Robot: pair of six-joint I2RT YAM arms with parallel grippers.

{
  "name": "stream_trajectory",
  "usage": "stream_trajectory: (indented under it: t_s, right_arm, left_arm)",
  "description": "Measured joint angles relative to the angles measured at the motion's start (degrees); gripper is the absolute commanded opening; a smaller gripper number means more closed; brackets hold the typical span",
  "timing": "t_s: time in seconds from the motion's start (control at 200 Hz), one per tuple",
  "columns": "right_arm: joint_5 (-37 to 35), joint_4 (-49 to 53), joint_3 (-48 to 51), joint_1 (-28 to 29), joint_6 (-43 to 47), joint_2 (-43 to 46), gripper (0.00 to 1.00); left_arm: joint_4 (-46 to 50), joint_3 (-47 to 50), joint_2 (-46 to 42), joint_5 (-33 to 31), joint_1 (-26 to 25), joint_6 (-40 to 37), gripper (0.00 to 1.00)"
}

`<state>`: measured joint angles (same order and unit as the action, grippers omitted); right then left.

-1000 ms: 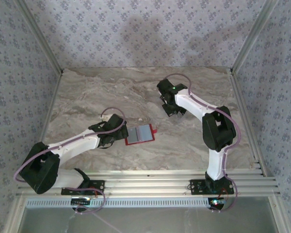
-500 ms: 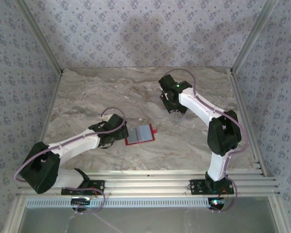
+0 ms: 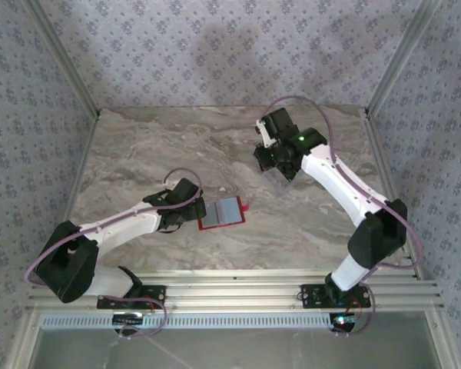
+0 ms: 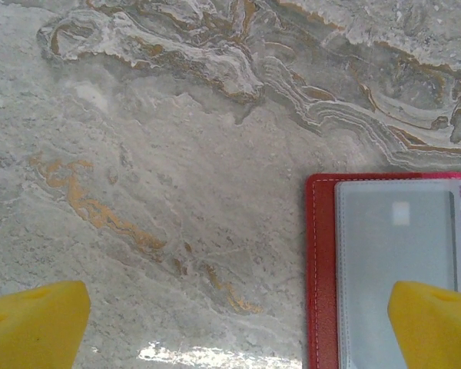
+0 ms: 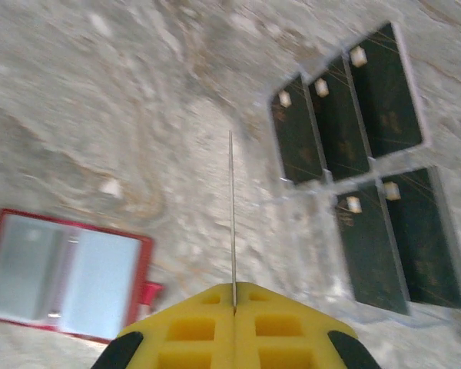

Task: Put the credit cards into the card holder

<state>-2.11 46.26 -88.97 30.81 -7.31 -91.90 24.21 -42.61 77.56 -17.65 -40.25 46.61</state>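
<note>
The red card holder (image 3: 223, 211) lies open on the marble table, its grey-blue pockets (image 4: 392, 254) facing up. My left gripper (image 3: 194, 213) sits at its left edge, open, with one yellow fingertip (image 4: 438, 323) over the holder and the other (image 4: 31, 327) over bare marble. My right gripper (image 3: 275, 160) hovers above the table further back. In the right wrist view its yellow fingers (image 5: 233, 290) are shut on one credit card (image 5: 231, 207), seen edge-on as a thin line. Several black credit cards (image 5: 388, 88) lie flat in a clear tray (image 5: 323, 192) to the right.
The holder's snap tab (image 5: 150, 292) points toward the card tray. Patterned walls and metal rails (image 3: 384, 165) enclose the table (image 3: 138, 146). Bare marble spreads between the holder and the tray.
My right arm has swung up and toward the back right, carrying the card. The left arm and the card holder have barely shifted.
</note>
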Motion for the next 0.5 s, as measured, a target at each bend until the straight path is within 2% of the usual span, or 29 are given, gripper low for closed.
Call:
stream_trajectory:
  t_s: [0.2,0.35,0.505]
  right_arm:
    - [11.08,-8.22,6.86,0.15,-5.99,4.35,0.0]
    - [20.15,-18.36,15.5,0.33,-12.61,5.33,0.0]
    - [25.59,-28.22,24.13,1.6,-19.26,5.31,0.0]
  left_arm:
    - [0.02,-0.17,0.24,0.37,-0.04,-1.03,1.0]
    - [0.15,-0.63,0.24,0.39,-0.61,-1.62,1.0]
    - [0.74,-0.63,0.24,0.35,-2.05,-1.84,1.0]
